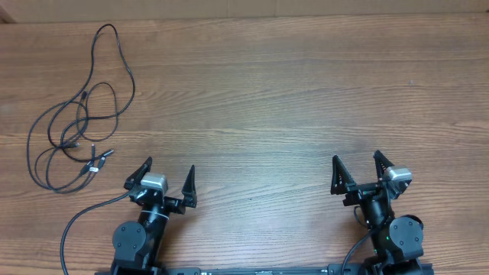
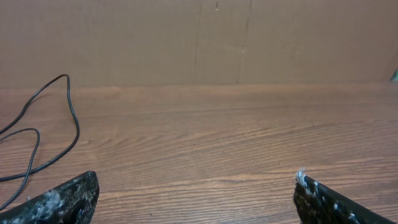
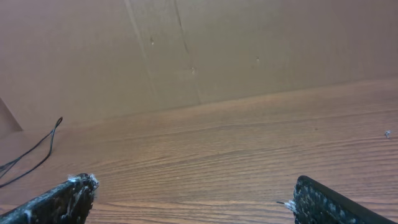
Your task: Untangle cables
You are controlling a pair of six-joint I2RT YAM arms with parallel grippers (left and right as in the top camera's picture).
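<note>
Now, cables [image 1: 92,162]: thin black cords in loose tangled loops, flat on the left side of the wooden desk [image 1: 267,92], one long loop reaching toward the far edge.
Plug ends: at the near side of the tangle.
Left claw [image 1: 170,165]: spread wide, pinching nothing, near edge, right of the plug ends.
Right claw [image 1: 356,156]: spread wide, empty, near right, well apart from cables.

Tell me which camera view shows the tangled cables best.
The overhead view: it shows the cables whole, every loose loop and the plug ends, lying at the picture's left. The left wrist view catches only a few curved strands at its left edge; the right wrist view shows only a short stretch at its far left.
</note>
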